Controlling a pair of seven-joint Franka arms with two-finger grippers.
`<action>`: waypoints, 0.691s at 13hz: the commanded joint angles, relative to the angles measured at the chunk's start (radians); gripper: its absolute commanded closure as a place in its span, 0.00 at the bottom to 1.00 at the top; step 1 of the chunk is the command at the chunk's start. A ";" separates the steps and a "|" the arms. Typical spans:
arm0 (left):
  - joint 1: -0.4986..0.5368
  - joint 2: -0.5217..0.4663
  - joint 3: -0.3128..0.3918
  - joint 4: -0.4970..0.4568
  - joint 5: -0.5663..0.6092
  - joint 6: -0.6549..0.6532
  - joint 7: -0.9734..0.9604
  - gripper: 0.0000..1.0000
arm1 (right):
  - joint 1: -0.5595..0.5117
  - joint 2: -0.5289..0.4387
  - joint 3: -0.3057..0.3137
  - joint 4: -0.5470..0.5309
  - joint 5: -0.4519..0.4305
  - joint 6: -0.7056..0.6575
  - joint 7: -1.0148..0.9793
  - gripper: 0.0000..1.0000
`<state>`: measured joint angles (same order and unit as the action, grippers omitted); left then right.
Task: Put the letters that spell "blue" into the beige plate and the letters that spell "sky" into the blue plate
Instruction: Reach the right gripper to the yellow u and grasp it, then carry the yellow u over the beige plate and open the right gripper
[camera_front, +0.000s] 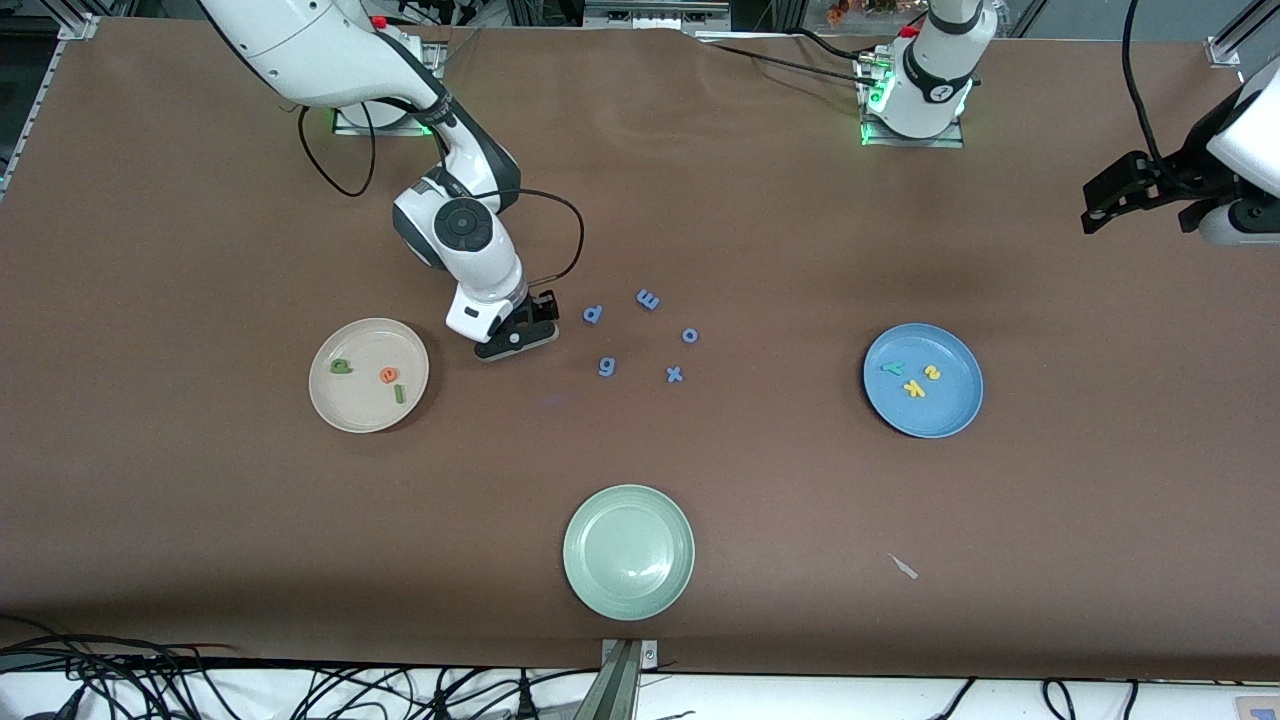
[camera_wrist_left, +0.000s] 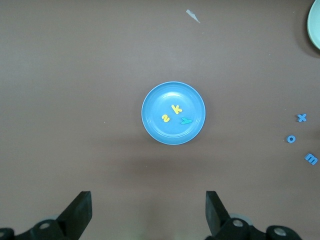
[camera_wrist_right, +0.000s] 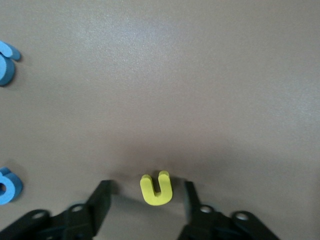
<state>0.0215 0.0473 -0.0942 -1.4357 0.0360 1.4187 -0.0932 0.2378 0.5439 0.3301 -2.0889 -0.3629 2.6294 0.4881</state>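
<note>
The right gripper (camera_wrist_right: 147, 200) sits low at the table beside the beige plate (camera_front: 330, 410), fingers apart on either side of the yellow u (camera_wrist_right: 157, 189) (not yet touching it). The plate holds b, e and l. The left gripper (camera_wrist_left: 149, 212) waits, spread wide, above the blue plate (camera_wrist_left: 155, 130) holding s, k, y.
</note>
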 joint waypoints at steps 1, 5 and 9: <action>0.003 0.014 0.001 0.017 -0.010 -0.009 0.021 0.00 | -0.012 -0.006 0.003 -0.013 -0.018 0.014 -0.014 0.47; 0.002 0.026 -0.002 0.012 -0.011 0.019 0.023 0.00 | -0.017 -0.007 0.001 -0.011 -0.018 0.012 -0.019 0.86; -0.014 0.042 -0.005 0.017 -0.004 0.022 0.023 0.00 | -0.051 -0.041 0.000 -0.002 -0.007 -0.031 -0.086 0.99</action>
<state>0.0128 0.0776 -0.1007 -1.4357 0.0360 1.4360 -0.0918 0.2164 0.5360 0.3234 -2.0853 -0.3638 2.6265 0.4492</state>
